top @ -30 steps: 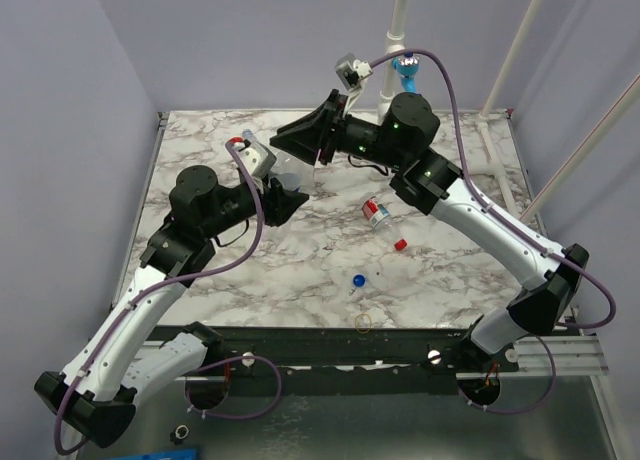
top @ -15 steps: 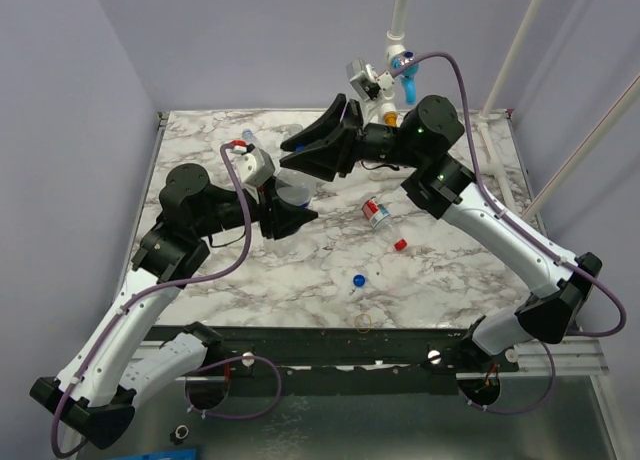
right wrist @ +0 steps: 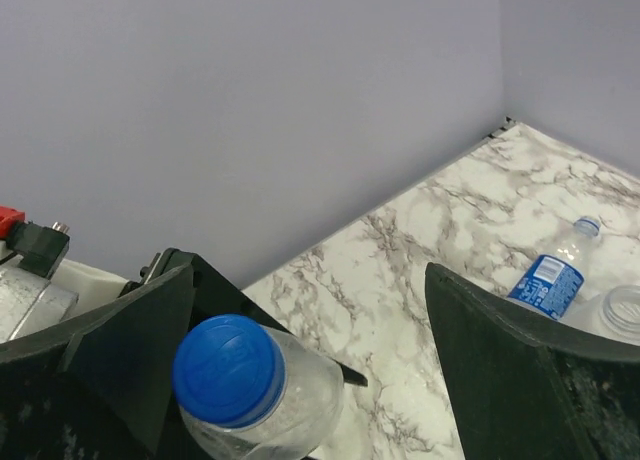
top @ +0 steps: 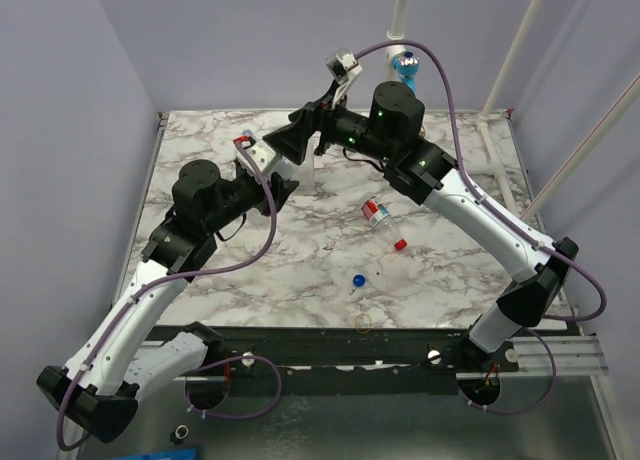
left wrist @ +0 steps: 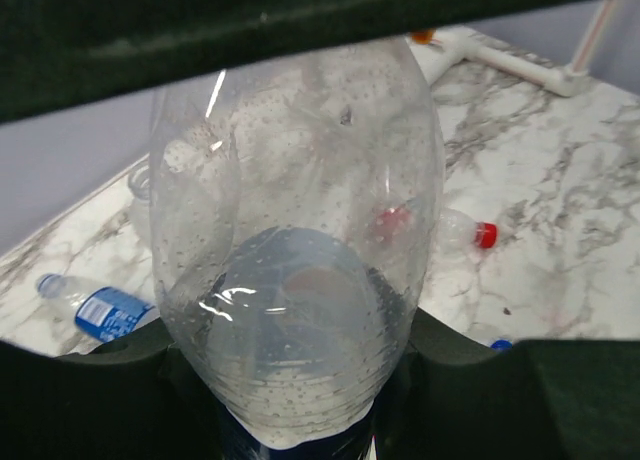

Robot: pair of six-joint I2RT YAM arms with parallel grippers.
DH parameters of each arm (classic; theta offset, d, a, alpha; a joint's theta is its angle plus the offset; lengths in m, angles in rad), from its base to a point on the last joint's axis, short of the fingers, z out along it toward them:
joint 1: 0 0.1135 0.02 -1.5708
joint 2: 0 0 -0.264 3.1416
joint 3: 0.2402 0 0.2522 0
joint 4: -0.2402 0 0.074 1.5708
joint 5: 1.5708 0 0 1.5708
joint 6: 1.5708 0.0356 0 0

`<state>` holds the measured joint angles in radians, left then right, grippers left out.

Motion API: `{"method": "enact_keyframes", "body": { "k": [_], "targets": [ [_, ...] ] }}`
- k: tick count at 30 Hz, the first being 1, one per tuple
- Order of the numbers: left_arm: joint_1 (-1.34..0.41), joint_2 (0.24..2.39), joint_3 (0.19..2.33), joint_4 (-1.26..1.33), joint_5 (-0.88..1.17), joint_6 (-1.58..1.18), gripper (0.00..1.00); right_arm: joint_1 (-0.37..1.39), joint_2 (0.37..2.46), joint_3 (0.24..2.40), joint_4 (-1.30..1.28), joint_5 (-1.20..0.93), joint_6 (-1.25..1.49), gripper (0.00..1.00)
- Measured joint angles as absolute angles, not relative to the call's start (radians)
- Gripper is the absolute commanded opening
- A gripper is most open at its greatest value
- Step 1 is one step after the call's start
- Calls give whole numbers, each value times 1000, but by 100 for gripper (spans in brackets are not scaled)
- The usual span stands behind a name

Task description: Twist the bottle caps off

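My left gripper (left wrist: 310, 405) (top: 277, 188) is shut on the lower body of a clear bottle (left wrist: 300, 250), holding it up above the table. Its blue cap (right wrist: 228, 368) sits on the neck. My right gripper (right wrist: 310, 310) (top: 298, 140) stands open around that cap, which lies close to the left finger (right wrist: 120, 350) and far from the right one. A bottle with a blue label (right wrist: 550, 275) (left wrist: 100, 310) lies on the far-left marble. A red-labelled bottle (top: 376, 213) lies mid-table, its red cap (left wrist: 485, 234) on.
A loose blue cap (top: 358, 279) and a yellowish rubber-band ring (top: 363, 322) lie on the marble table (top: 450, 280) toward the near edge. An open clear bottle rim (right wrist: 622, 310) lies beside the blue-labelled bottle. A white pole (top: 398, 20) rises at the back.
My right gripper has gone from shut to wide open around the cap. My left gripper has carried the bottle back toward the far left.
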<state>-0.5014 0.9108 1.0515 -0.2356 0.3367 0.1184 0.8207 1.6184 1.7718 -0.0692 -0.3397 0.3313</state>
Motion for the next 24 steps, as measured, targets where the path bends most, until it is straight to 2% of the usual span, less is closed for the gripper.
{"method": "enact_keyframes", "body": {
  "k": [6, 11, 19, 24],
  "targets": [
    [-501, 957, 1052, -227, 194, 153, 3, 820, 1657, 1833, -110, -275, 360, 100],
    [-501, 967, 1048, -224, 151, 162, 0, 820, 1708, 1911, -137, -238, 374, 100],
    [-504, 986, 1048, -216, 83, 175, 0, 821, 1681, 1825, -150, -170, 400, 99],
    [-504, 987, 1048, -210, 58, 178, 0, 822, 1671, 1804, -123, -170, 419, 92]
  ]
}}
